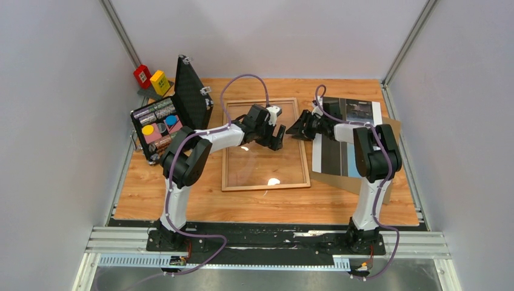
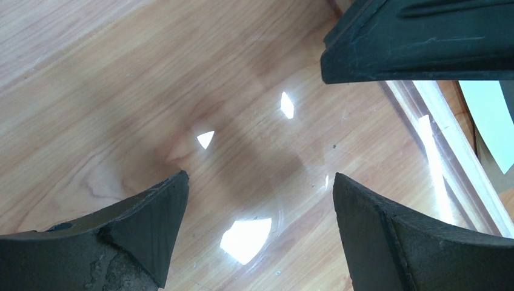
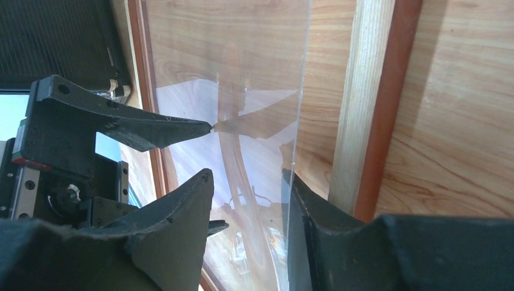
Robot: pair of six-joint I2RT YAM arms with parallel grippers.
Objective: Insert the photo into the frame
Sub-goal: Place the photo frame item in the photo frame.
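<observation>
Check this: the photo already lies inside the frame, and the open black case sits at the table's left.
The photo is not inside the frame; it lies to its right on a brown board, per the top view. The open black case is at the left.

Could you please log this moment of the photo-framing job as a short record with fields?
frame: flat mid-table, no photo in it
photo: right of the frame, lying on the backing board
left gripper: open, above the clear pane
right gripper: open, at the pane's edge by the frame's right rail
black case: open, left of the frame
</observation>
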